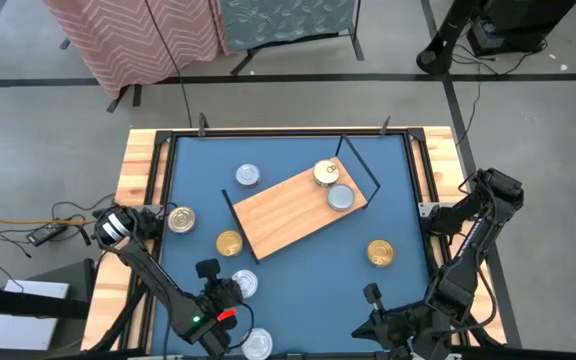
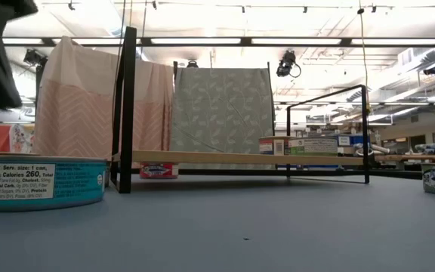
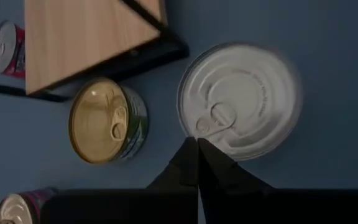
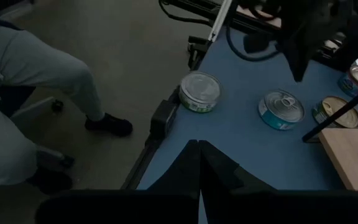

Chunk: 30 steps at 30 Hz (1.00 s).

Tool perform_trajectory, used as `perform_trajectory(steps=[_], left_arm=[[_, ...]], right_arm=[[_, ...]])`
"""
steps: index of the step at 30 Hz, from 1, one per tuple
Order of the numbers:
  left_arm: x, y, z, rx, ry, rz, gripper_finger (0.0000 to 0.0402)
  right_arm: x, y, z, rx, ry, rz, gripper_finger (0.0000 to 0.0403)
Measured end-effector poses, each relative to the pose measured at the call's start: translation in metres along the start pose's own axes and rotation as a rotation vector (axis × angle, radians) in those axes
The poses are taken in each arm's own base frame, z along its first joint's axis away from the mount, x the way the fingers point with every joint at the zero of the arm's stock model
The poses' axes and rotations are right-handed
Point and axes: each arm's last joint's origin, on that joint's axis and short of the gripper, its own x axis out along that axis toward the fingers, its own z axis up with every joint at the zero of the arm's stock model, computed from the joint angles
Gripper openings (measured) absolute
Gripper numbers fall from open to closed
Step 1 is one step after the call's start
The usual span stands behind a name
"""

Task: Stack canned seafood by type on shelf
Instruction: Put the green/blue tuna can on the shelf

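The shelf is a light-wood board with black wire ends, lying askew mid-table. On it stand a gold tin and a silver tin. Other tins rest flat on the blue table: silver, gold, gold and gold. My left gripper is shut and hangs just above a silver-lidded, teal-sided tin, clear of it. At the near right my right gripper is shut, raised and holding nothing.
Another silver tin stands by the table's near edge. The table has a black frame around its blue top. A seated person's legs show beyond that near edge. Open blue surface lies between the shelf and my right gripper.
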Motion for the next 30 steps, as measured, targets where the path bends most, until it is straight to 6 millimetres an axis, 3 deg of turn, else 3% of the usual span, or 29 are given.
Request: perform_trajectory(steps=[5, 15, 21, 26, 30], left_arm=[[0.004, -0.001, -0.01, -0.023, -0.037, 0.029, 0.0], [0.002, -0.013, -0.004, -0.113, -0.14, -0.062, 0.0], [0.001, -0.017, -0.005, -0.184, -0.079, -0.124, 0.0], [-0.011, -0.026, -0.002, -0.212, -0.064, -0.289, 0.0], [-0.035, -0.033, 0.016, -0.139, -0.136, -0.576, 0.0]], right_arm=[[-0.002, 0.003, -0.001, 0.0, -0.007, -0.004, 0.0011], [-0.005, 0.003, 0.001, -0.01, -0.025, -0.031, 0.0011], [-0.007, 0.006, 0.001, -0.004, -0.033, -0.016, 0.0011], [-0.011, 0.011, 0.0, -0.012, -0.046, -0.019, 0.0011], [-0.012, 0.013, 0.0, -0.018, -0.051, -0.026, 0.0011]])
